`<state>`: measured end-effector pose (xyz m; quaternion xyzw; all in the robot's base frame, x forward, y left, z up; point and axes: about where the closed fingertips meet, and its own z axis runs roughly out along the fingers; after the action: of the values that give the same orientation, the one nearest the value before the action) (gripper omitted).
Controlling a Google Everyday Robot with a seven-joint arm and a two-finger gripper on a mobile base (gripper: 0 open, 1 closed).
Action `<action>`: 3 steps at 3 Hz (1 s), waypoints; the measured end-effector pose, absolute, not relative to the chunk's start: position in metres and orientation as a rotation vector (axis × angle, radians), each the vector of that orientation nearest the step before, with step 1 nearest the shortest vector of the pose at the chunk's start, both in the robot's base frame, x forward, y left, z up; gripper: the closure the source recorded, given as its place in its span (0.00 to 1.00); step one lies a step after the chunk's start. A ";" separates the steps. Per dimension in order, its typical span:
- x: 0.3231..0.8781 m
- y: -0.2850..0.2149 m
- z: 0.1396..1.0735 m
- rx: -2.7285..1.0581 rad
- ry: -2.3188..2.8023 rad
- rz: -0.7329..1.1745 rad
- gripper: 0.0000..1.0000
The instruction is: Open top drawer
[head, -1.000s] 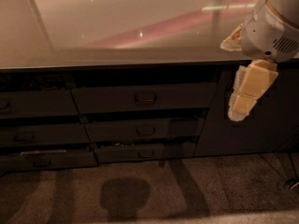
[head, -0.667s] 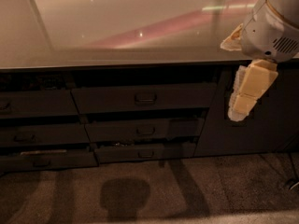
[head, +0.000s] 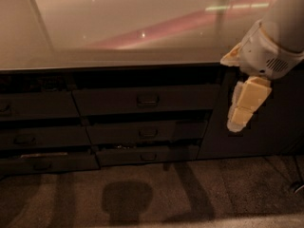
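The top drawer [head: 118, 100] is the widest dark grey front in the middle column, just under the countertop edge. Its small loop handle [head: 148, 99] sits at the centre, and the front lies about level with the fronts around it. My gripper [head: 242, 106], pale yellow and white, hangs pointing down at the right. It is well to the right of the handle, at about the drawer's height and in front of a plain dark cabinet door [head: 270, 127]. It touches nothing.
A glossy pale countertop [head: 118, 27] spans the top of the view. Two narrower drawers [head: 148, 133] lie below the top one, and more dark drawer fronts [head: 38, 106] fill the left column. Speckled carpet [head: 152, 194] covers the floor in front.
My gripper and wrist have dropped a little and shifted slightly left. The drawers look unchanged.
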<state>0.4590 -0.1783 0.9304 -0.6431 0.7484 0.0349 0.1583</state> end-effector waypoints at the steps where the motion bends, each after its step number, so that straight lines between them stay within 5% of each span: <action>1: 0.470 -0.192 0.897 -1.837 2.181 0.168 0.00; 3: 0.483 -0.202 0.873 -1.836 2.221 0.219 0.00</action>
<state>0.4830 -0.2018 0.8728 -0.6302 0.7625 0.0751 0.1257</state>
